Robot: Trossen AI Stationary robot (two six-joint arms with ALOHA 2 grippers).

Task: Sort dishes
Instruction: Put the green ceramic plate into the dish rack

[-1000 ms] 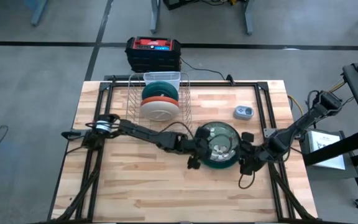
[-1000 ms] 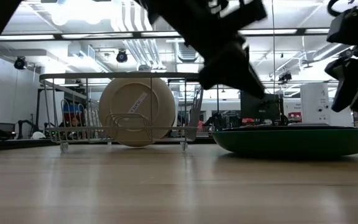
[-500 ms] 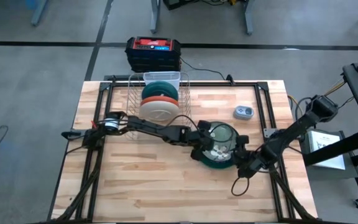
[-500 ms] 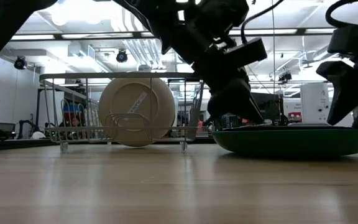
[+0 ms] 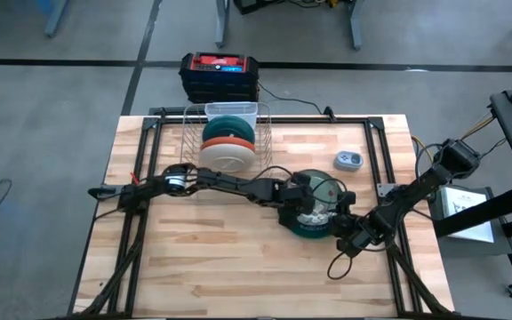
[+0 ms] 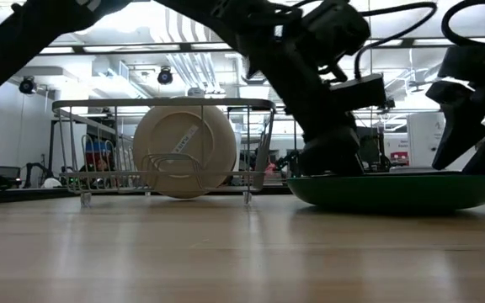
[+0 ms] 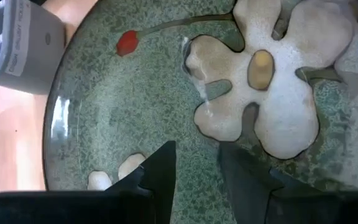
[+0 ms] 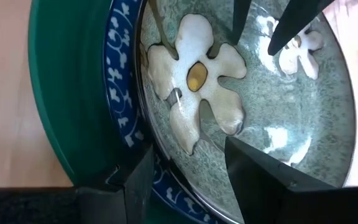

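A stack of dishes lies flat right of the table's middle: a large dark green plate [image 8: 61, 93] at the bottom, a blue-and-white plate [image 8: 120, 81] on it, and a speckled green dish with white flowers [image 7: 135, 93] on top. My left gripper [image 5: 302, 203] is open, its fingertips [image 8: 244, 15] pointing down into the top dish. My right gripper [image 8: 188, 149] is open at the stack's near right rim, one finger over the blue-and-white plate, one inside the top dish. Teal-green, orange and white plates [image 5: 229, 147] stand on edge in the wire rack. My left gripper [image 7: 197, 152] comes from above with its fingers apart over the top dish's inner surface; I cannot tell whether they touch it. My right gripper stands with its fingers on either side of the top dish's rim [image 8: 166, 155]; I cannot tell whether they touch it.
The silver wire rack [image 5: 228, 133] stands at the table's far middle. A small grey round device [image 5: 348, 161] lies beyond the stack, toward the far right. A red and black box [image 5: 219, 76] sits on the floor past the far edge. Bare wood lies at the near left.
My left gripper has gone toward the table's far edge, over the top dish, and down to it. My right gripper has come a little nearer the stack's near right rim and lower. The dishes have stayed where they were.
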